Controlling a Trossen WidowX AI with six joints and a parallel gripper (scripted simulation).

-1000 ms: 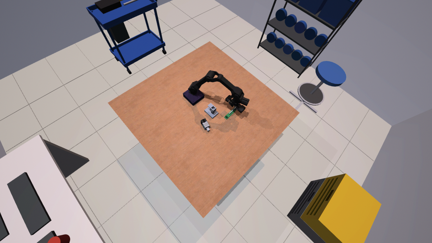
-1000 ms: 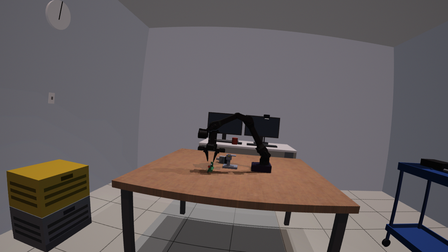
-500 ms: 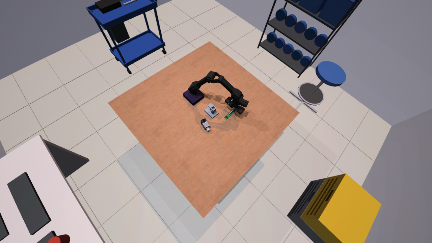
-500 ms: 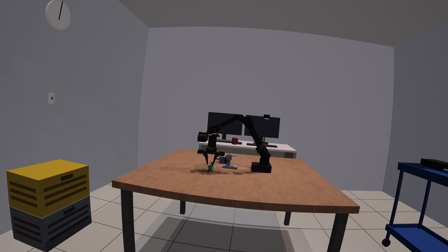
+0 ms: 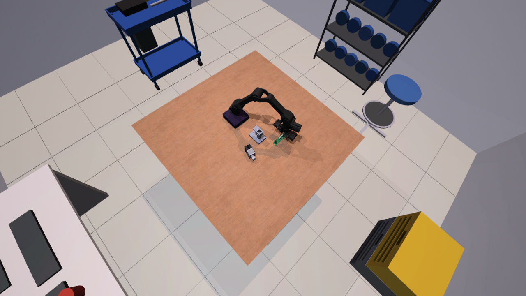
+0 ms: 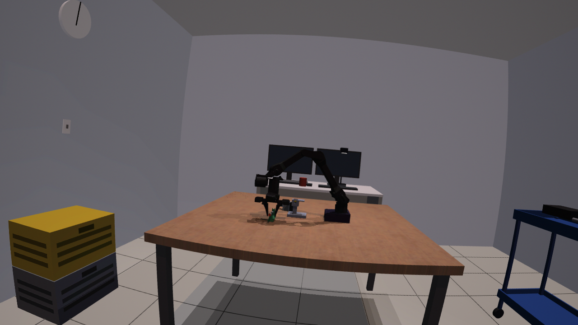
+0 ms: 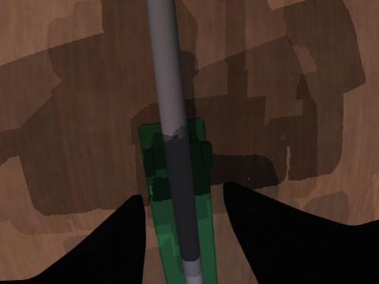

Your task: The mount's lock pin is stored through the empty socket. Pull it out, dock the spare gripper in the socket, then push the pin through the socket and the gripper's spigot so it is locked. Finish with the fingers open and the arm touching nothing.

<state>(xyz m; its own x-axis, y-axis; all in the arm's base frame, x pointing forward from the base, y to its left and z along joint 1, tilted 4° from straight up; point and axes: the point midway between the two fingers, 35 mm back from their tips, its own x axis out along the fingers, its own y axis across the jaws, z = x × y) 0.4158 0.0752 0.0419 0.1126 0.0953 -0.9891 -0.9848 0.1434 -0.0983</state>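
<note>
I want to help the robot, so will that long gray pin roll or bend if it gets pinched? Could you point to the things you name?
The pin [image 7: 174, 99] looks stiff, because it lies straight even where its end sticks out past the green holder [image 7: 207, 237] [image 5: 278, 140]. Its round, smooth-looking sides might let it roll or slip when the tool [image 7: 183, 198] [image 5: 285, 135] [image 6: 271, 218] pinches it.

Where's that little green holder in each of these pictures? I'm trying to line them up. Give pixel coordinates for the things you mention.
Top: the green holder [image 5: 276, 142] [image 6: 272, 217] [image 7: 206, 225] is slightly right of and above picture centre.
Exterior: below centre, slightly left.
Wrist: lower middle, running off the bottom edge.
Shared landmark: the brown wooden tabletop [image 5: 206, 176] [image 6: 323, 238] [image 7: 24, 260], which is under the holder in all three.
</note>
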